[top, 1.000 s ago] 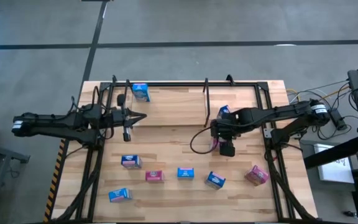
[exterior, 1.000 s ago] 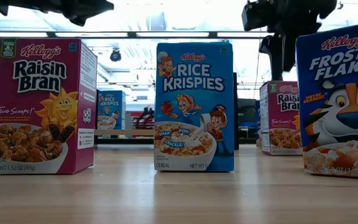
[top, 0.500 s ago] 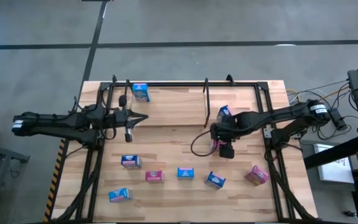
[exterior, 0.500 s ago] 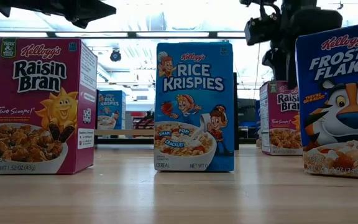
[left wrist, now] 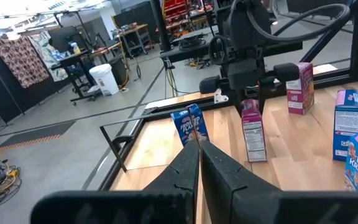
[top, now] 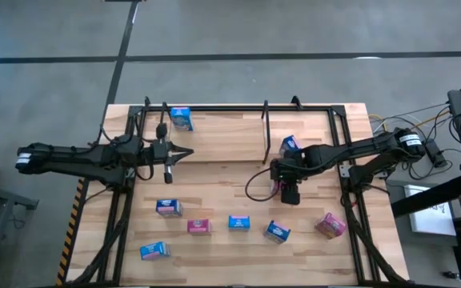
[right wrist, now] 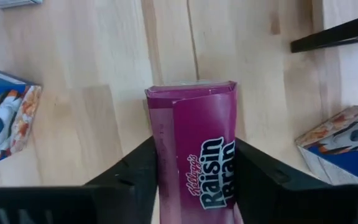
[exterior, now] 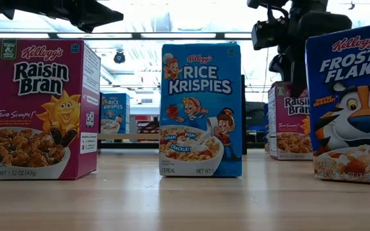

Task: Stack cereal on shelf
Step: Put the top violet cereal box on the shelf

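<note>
Right gripper (right wrist: 194, 168) pinches Raisin Bran box (right wrist: 194, 155) (seemingly upright).

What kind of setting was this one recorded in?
Most likely a robotics lab or workshop: a wooden table on a bare grey floor, with workbenches, a bin and red storage racks behind.

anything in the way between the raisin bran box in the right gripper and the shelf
The right gripper has its fingers on both sides of the Raisin Bran box. Beside the shelf's right end a Frosted Flakes box stands close by, and a black divider rod rises nearby. Otherwise nothing visible blocks the way.
</note>
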Robot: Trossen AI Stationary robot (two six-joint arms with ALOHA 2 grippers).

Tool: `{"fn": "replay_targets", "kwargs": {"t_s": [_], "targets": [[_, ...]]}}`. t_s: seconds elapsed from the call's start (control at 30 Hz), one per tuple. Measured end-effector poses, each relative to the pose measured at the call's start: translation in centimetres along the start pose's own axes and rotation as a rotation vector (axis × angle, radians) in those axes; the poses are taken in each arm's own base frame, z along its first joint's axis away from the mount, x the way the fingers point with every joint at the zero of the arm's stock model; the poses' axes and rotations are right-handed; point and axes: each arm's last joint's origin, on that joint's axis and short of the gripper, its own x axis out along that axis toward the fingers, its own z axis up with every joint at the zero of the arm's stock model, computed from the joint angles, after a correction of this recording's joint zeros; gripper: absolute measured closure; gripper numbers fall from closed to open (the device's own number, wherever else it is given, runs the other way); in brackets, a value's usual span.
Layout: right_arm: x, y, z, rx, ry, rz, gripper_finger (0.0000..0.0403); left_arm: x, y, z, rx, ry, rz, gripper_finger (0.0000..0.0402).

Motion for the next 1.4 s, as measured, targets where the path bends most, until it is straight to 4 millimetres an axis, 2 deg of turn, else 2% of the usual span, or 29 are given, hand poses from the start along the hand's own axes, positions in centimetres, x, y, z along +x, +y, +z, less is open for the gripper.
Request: {"fn": "replay_targets", "kwargs": {"t_s": [0.13, 0.23, 0.6, 0.77, 1.03, 1.2, 1.4], "targets": [[-0.1, 0.1, 0.1, 0.001, -0.001, 0.022, 0.0272, 0.0, 0.0, 0.0, 0.000, -0.002, 0.001, 0.0401], [-1.0, 0.3, 0.7, 0.003, -0.031, 0.047, 0.0280, -0.2, 0.1, 0.1, -0.002, -0.011, 0.003, 0.0401], [-8.2, 0.9, 5.7, -0.028, -0.372, 0.087, 0.0277, -0.4, 0.1, 0.2, 0.009, -0.017, 0.005, 0.0401], [-9.7, 0.5, 8.4, -0.106, -0.492, 0.049, 0.0285, -0.4, 0.1, 0.3, 0.021, -0.023, 0.007, 0.0401], [-9.6, -2.4, 12.8, -0.178, -0.517, -0.044, 0.0283, -0.4, 0.2, 0.4, 0.046, -0.032, 0.010, 0.0401], [-8.0, -5.2, 15.5, -0.194, -0.460, -0.100, 0.0286, -0.4, 0.2, 0.4, 0.052, -0.035, 0.011, 0.0401], [-5.9, -8.8, 17.7, -0.186, -0.346, -0.137, 0.0277, -0.4, 0.2, 0.4, 0.055, -0.035, 0.011, 0.0401]]}}
